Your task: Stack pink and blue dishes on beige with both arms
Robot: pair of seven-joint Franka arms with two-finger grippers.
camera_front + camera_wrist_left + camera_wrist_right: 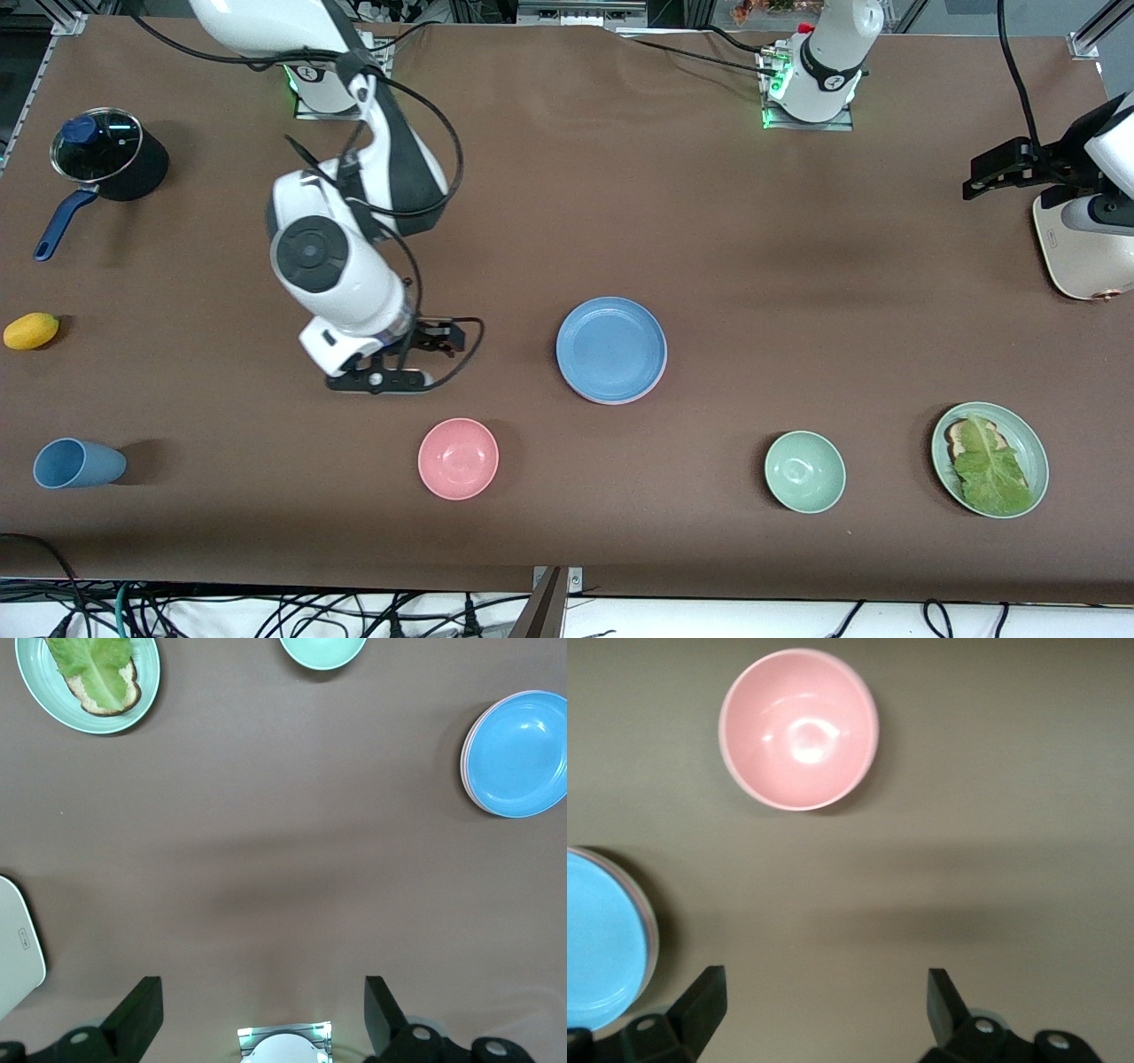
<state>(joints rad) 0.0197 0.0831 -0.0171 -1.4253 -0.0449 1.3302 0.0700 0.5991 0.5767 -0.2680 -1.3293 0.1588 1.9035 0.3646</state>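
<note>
The blue plate lies on top of a stack in the middle of the table. Just under it the pink plate's rim shows as a thin edge. The beige plate is hidden. My right gripper hangs open and holds nothing, over bare table beside the stack toward the right arm's end; in the right wrist view its fingers frame bare table, with the blue plate at the edge. My left gripper is open with nothing in it, raised at the left arm's end of the table, well away from the blue plate.
A pink bowl, a green bowl and a green plate with lettuce lie along the front. A blue cup, a yellow fruit and a lidded pot sit at the right arm's end. A white appliance stands below the left gripper.
</note>
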